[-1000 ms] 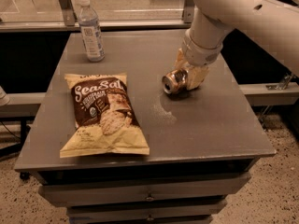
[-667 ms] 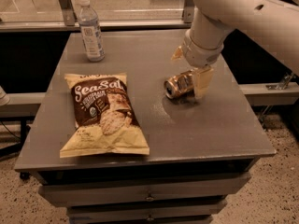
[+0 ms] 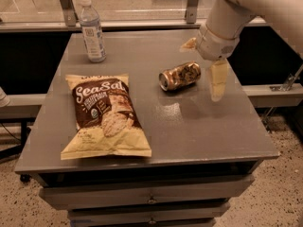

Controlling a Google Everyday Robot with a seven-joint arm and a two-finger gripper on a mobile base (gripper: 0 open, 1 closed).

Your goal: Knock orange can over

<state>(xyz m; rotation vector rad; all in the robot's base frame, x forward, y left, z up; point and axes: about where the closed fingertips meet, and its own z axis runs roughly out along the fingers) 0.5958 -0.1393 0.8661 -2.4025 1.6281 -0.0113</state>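
The orange can (image 3: 180, 76) lies on its side on the grey table (image 3: 199, 122), right of centre, with its silver top pointing left. My gripper (image 3: 204, 69) hangs just to the right of the can and slightly above it, fingers spread apart and holding nothing. One cream finger (image 3: 217, 79) points down at the table just right of the can. The other finger (image 3: 189, 44) shows behind the can. Neither finger visibly touches the can.
A clear water bottle (image 3: 92, 30) stands at the table's back left. A cream and brown snack bag (image 3: 105, 113) lies flat on the left front. A rail and glass panel (image 3: 142, 24) run behind the table. Drawers (image 3: 151, 200) sit below the front edge.
The gripper has drawn back to the right and up, off the can. The can has settled on its side, slightly further left than before.
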